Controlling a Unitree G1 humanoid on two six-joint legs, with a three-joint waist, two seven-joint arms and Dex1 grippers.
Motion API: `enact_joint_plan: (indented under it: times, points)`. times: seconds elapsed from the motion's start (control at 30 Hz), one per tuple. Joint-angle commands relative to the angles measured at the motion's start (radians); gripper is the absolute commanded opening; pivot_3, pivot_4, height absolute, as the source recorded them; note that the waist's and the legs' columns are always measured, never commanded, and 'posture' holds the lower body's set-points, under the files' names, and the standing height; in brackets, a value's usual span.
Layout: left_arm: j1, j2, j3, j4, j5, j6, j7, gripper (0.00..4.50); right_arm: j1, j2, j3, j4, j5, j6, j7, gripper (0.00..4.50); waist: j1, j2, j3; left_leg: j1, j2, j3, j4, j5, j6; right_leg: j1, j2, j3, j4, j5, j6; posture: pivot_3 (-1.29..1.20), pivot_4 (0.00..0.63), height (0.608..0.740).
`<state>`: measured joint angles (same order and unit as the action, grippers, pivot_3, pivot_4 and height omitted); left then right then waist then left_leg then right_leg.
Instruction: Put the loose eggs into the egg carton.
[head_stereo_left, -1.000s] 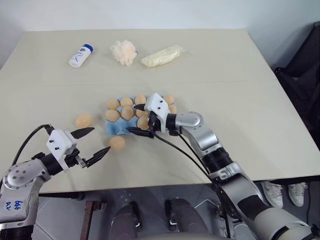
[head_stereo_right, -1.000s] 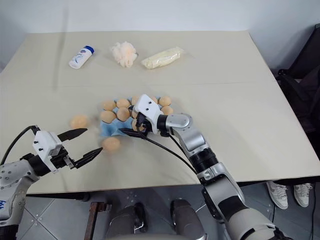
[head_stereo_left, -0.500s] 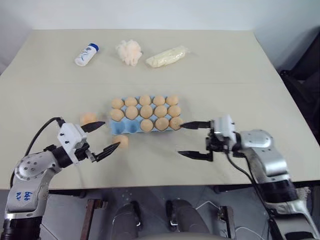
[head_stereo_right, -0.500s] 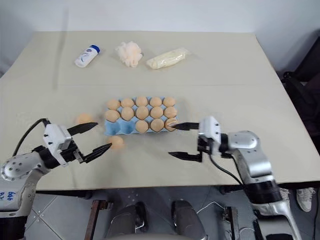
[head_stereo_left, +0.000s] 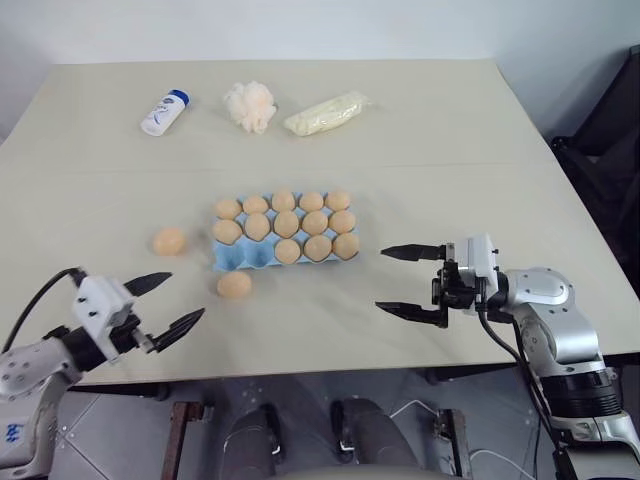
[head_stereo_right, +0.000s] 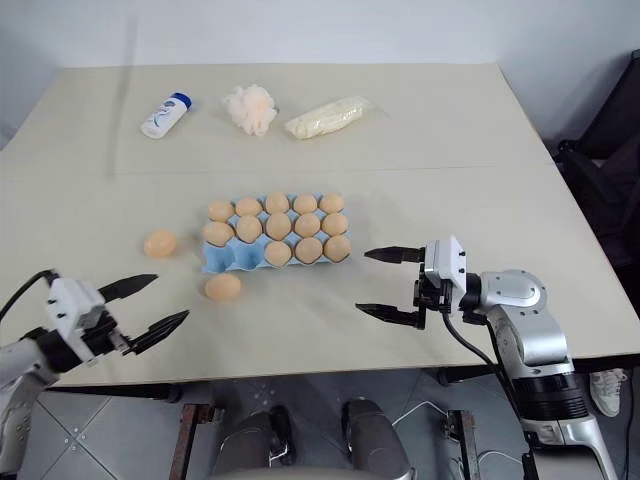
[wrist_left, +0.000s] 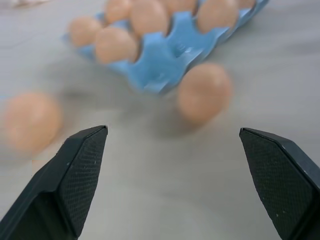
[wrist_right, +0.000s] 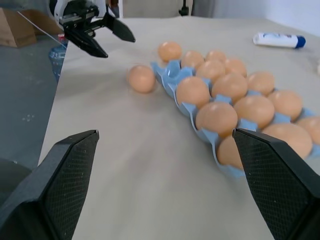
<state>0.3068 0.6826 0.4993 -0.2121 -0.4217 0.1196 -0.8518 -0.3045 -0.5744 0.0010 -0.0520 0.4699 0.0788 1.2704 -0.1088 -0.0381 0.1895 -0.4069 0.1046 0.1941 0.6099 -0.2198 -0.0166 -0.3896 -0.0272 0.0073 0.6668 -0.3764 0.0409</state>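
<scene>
Left gripper (head_stereo_left: 162, 303): nearest us at the table's front edge, jaws wide apart and holding nothing
Right gripper (head_stereo_left: 399, 280): off to the carton's right, pointing left across the table, jaws likewise spread and empty
Near loose egg (head_stereo_left: 234, 285): lay on the table just beside the carton's front left corner — the left gripper faced it, well short of touching
Far loose egg (head_stereo_left: 169, 241): sat apart, to the left of the carton
Egg carton (head_stereo_left: 232, 257): mid-table, light blue; we counted thirteen cups filled and the two front left cups bare
Step in hand: we judged this a gap between placements, two eggs left to seat
Next move: we reckoned the left gripper should go forward, straddle the near egg, close gently, then lift it over a bare front cup
Far edge: a white bottle (head_stereo_left: 163, 111), a puff ball (head_stereo_left: 249, 104) and a wrapped packet (head_stereo_left: 324, 112) — none concerned us
</scene>
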Motion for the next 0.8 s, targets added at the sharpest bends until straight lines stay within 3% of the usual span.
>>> enact_joint_plan:
  times: [0.03, 0.3, 0.6, 0.73, 0.8]
  points:
    - [0.024, -0.012, 0.031, -0.019, -0.005, -0.025, 0.008, 4.50, -0.011, 0.006, 0.001, -0.020, 0.006, -0.019, -0.002, 4.49, 0.002, 0.000, 0.000, 0.000, 0.000, 0.000, 0.000, 0.000, 0.000, 0.000, 0.000, 0.000, 0.000, 0.000, 0.000, 0.00, 0.150, 0.740]
    - [-0.006, -0.159, -0.139, -0.163, 0.001, 0.059, 0.157, 4.50, -0.027, 0.000, 0.011, -0.020, 0.004, -0.021, 0.004, 4.49, 0.004, 0.000, 0.000, 0.001, -0.001, -0.003, 0.000, -0.002, 0.002, 0.007, -0.002, -0.003, -0.006, 0.001, 0.001, 0.00, 0.150, 0.740]
    - [-0.148, -0.297, -0.337, -0.119, 0.151, 0.075, 0.353, 4.50, -0.018, 0.014, 0.032, -0.077, 0.016, 0.003, -0.024, 4.49, 0.016, 0.000, 0.000, 0.002, -0.001, -0.004, 0.002, 0.001, 0.007, 0.008, 0.000, -0.003, -0.005, 0.001, 0.002, 0.00, 0.150, 0.740]
    - [-0.169, -0.349, -0.358, -0.111, 0.179, 0.077, 0.421, 4.50, -0.011, 0.021, 0.030, -0.089, 0.014, 0.008, -0.040, 4.49, 0.025, 0.000, 0.000, 0.002, -0.001, -0.004, 0.003, 0.001, 0.007, 0.008, 0.000, -0.003, -0.005, 0.001, 0.002, 0.00, 0.150, 0.740]
    - [-0.163, -0.361, -0.367, -0.114, 0.179, 0.079, 0.428, 4.10, -0.005, 0.024, 0.029, -0.090, 0.012, 0.006, -0.047, 4.50, 0.026, 0.000, 0.000, 0.002, -0.001, -0.004, 0.003, 0.001, 0.007, 0.008, 0.000, -0.003, -0.005, 0.001, 0.002, 0.00, 0.150, 0.740]
